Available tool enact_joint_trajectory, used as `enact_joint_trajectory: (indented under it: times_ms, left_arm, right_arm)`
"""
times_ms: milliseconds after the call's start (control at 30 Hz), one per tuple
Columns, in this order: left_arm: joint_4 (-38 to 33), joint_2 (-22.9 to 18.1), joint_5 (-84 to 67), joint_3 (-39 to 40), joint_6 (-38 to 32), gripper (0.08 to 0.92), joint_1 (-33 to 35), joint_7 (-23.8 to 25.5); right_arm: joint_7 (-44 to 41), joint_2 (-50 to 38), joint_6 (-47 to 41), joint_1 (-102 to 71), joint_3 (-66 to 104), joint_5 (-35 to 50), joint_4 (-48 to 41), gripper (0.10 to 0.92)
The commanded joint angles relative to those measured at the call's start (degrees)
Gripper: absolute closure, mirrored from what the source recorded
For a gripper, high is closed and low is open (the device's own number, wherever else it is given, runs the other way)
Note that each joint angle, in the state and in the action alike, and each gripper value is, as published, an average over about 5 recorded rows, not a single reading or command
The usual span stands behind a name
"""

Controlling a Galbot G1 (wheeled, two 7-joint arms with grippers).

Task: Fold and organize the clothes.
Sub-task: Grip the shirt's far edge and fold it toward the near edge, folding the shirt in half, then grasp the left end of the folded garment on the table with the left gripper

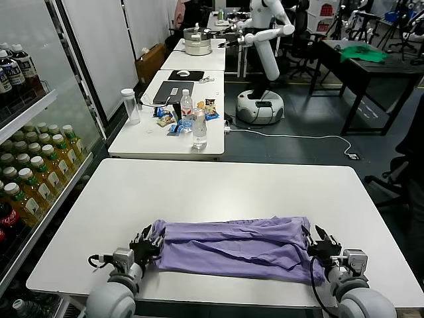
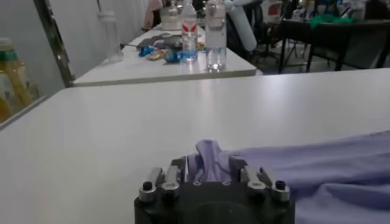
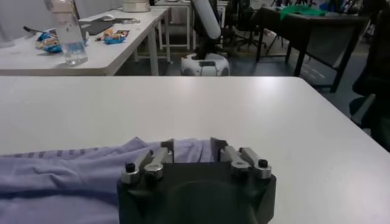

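Both grippers part-hidden | left gripper (image 1: 150,243), right gripper (image 1: 320,243): seemingly open | shirt (image 1: 232,248) ends between fingers

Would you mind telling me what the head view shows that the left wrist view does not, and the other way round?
Only the head view shows the whole lavender T-shirt folded into a long band across the white table, with the left gripper at one end and the right gripper at the other, plus the drinks fridge. Only the left wrist view shows a small peak of fabric standing between the left gripper's fingers. Both show the shirt, the table and the water bottles beyond.
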Motion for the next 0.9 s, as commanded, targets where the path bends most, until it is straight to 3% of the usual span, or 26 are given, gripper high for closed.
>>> enact_joint_trajectory:
  times_ms: [33,200,300,633,900]
  left_arm:
    - [0.49,-10.85,9.87,2.58,-0.56,0.366,4.39,-5.09]
    - [1.79,-12.81,10.73,3.02,-0.33,0.235,4.39,-6.15]
    - [2.65,-13.11,10.50,2.63,-0.20,0.242,4.41,-6.53]
    - [2.49,-11.70,4.36,-1.37,-1.27,0.523,4.12,-6.26]
    - [-1.44,-3.01,-4.64,-14.24,-3.27,0.739,3.27,-4.97]
  right_arm:
    - [-0.08,0.49,0.27,-2.34,0.33,-1.57,1.14,0.391]
    - [-0.11,0.22,0.40,-2.33,0.37,-1.30,1.16,0.253]
    - [-0.08,-0.14,0.44,-2.11,0.47,-0.87,1.09,0.212]
    - [0.12,-0.60,0.66,-1.52,0.47,0.29,0.64,0.203]
    - [0.28,-0.93,1.20,-1.38,0.74,0.92,0.67,0.203]
